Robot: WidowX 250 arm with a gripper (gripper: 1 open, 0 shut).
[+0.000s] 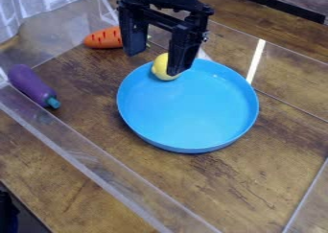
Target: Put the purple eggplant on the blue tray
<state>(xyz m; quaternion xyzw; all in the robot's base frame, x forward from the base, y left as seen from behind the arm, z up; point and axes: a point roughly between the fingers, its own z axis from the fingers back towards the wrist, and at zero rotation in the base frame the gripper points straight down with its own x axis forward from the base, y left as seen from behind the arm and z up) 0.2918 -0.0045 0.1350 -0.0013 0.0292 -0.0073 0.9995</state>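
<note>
Gripper (pixel 164 47) is hanging spread over the blue tray's (pixel 193 117) far rim beside a yellow fruit (pixel 163 68), while the purple eggplant (pixel 31 85) is lying untouched, well left, not yet moved.

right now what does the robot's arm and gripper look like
The gripper is all black with a blocky, boxy body at the top and two long, flat, straight fingers hanging from it. The finish looks matte, with an open frame between the parts. No cables, labels or markings can be made out, and the rest of the arm is cut off by the picture's top edge.
</note>
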